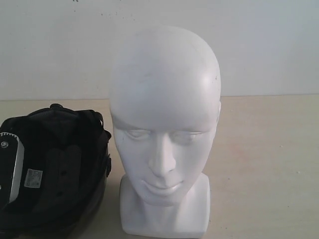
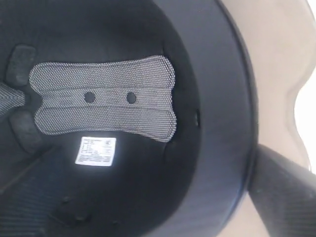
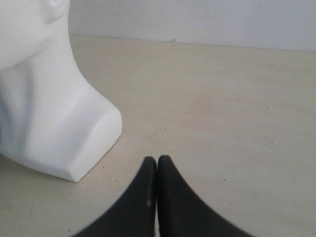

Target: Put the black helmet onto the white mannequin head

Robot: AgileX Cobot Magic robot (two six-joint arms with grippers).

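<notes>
Two grippers, left gripper (image 2: 163, 187) over upturned black helmet (image 1: 55, 164), fingers (image 2: 286, 192) apart, right gripper (image 3: 157, 160) beside white mannequin head (image 1: 164, 109), tips together.

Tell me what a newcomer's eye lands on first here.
The white mannequin head, upright mid-table and facing the exterior camera. Beside it, at that view's left edge, lies the black helmet, opening up, with its white label showing. The head is bare.

Right end effector (image 3: 157, 165), jaws pressed together
</notes>
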